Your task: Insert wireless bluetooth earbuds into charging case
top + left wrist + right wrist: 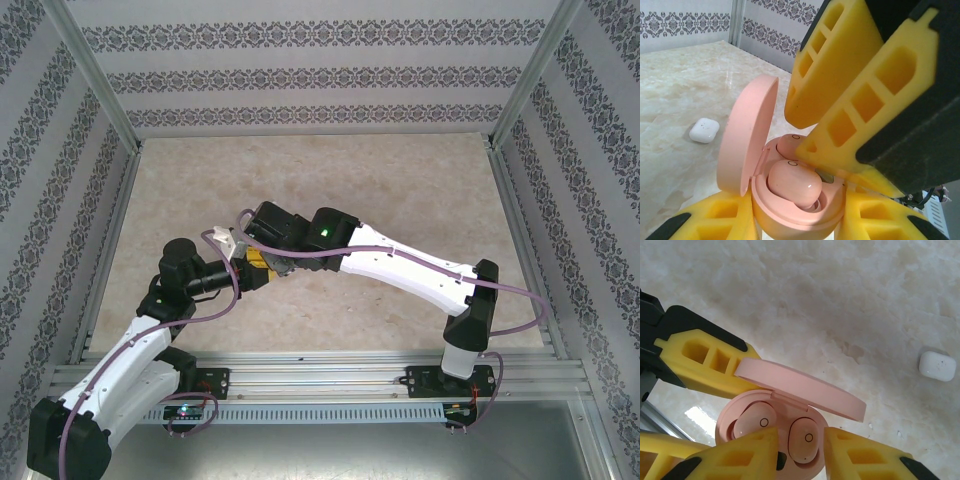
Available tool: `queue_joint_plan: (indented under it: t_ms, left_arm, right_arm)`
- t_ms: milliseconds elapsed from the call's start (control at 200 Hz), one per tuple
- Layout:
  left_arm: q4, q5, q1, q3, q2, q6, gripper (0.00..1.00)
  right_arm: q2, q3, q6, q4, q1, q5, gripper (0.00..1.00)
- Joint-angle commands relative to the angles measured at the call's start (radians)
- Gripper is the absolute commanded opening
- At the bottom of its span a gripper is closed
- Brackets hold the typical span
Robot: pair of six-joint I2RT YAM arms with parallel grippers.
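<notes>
The left end effector (797, 222) is clamped on the base of the pink charging case (765, 200), one yellow finger on each side, holding it off the table (840, 300) with its mouth up. Right over it, the right end effector (801, 435) stands slightly parted, astride one pink earbud (805, 440). A dark gap shows beside one finger, so it does not appear to pinch the bud.

Both sockets are filled: that bud and the second pink earbud (752, 422) lie side by side in the case. The hinged lid (747, 140) stands open behind them.

The step in hand looks like seating and release. To do it well, the right fingers should spread only enough to clear the bud and lift straight up, so nothing drags it out. The left grip should stay firm and level before the lid is pressed down.

Farther off, well apart, a small white case (937, 366) lies shut on the table; I cannot tell what it holds.
</notes>
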Motion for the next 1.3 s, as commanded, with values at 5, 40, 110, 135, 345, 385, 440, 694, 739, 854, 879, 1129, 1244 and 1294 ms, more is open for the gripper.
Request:
queue_joint_plan:
  t_ms: [5, 40, 110, 135, 345, 385, 440, 694, 739, 854, 879, 1129, 1244, 1294]
  left_arm:
    - [0.024, 0.014, -0.011, 0.016, -0.017, 0.001, 0.2]
    - [0.024, 0.013, -0.009, 0.016, -0.019, 0.001, 0.21]
    - [0.023, 0.014, -0.01, 0.016, -0.02, 0.001, 0.2]
    - [0.022, 0.014, -0.009, 0.016, -0.022, 0.001, 0.2]
    - [0.017, 0.029, -0.009, 0.033, -0.019, 0.011, 0.2]
    - [0.017, 0.038, -0.01, 0.037, -0.017, 0.016, 0.21]
    - [0.017, 0.053, -0.01, 0.044, -0.012, 0.021, 0.21]
    - [0.109, 0.167, -0.01, 0.056, 0.013, 0.005, 0.25]
    - [0.13, 0.182, -0.011, 0.056, 0.018, -0.001, 0.25]
    - [0.176, 0.208, -0.011, 0.058, 0.028, -0.014, 0.25]
    - [0.184, 0.209, -0.011, 0.059, 0.031, -0.017, 0.26]
    - [0.199, 0.183, -0.011, 0.077, 0.057, -0.022, 0.25]
    - [0.225, 0.168, -0.011, 0.08, 0.075, -0.04, 0.25]
    - [0.234, 0.164, -0.012, 0.081, 0.083, -0.047, 0.25]
  right_arm:
    - [-0.012, 0.033, 0.024, -0.009, 0.009, -0.026, 0.3]
    - [-0.016, 0.033, 0.028, -0.011, 0.007, -0.024, 0.3]
    - [-0.026, 0.046, 0.036, -0.022, 0.007, -0.016, 0.3]
    - [-0.031, 0.052, 0.039, -0.027, 0.006, -0.013, 0.3]
    - [-0.115, 0.061, 0.051, -0.004, 0.0, -0.001, 0.34]
    - [-0.136, 0.045, 0.056, 0.016, -0.009, -0.013, 0.35]
    - [-0.167, 0.01, 0.069, 0.054, -0.033, -0.044, 0.35]
    - [-0.272, -0.177, 0.206, 0.253, -0.199, -0.267, 0.41]
    - [-0.275, -0.197, 0.227, 0.281, -0.222, -0.297, 0.41]
    - [-0.256, -0.211, 0.251, 0.314, -0.256, -0.353, 0.42]
    - [-0.25, -0.21, 0.255, 0.318, -0.26, -0.365, 0.42]
    - [-0.203, -0.225, 0.286, 0.357, -0.266, -0.5, 0.43]
    - [-0.236, -0.296, 0.317, 0.399, -0.266, -0.519, 0.43]
    - [-0.26, -0.333, 0.332, 0.417, -0.266, -0.519, 0.43]
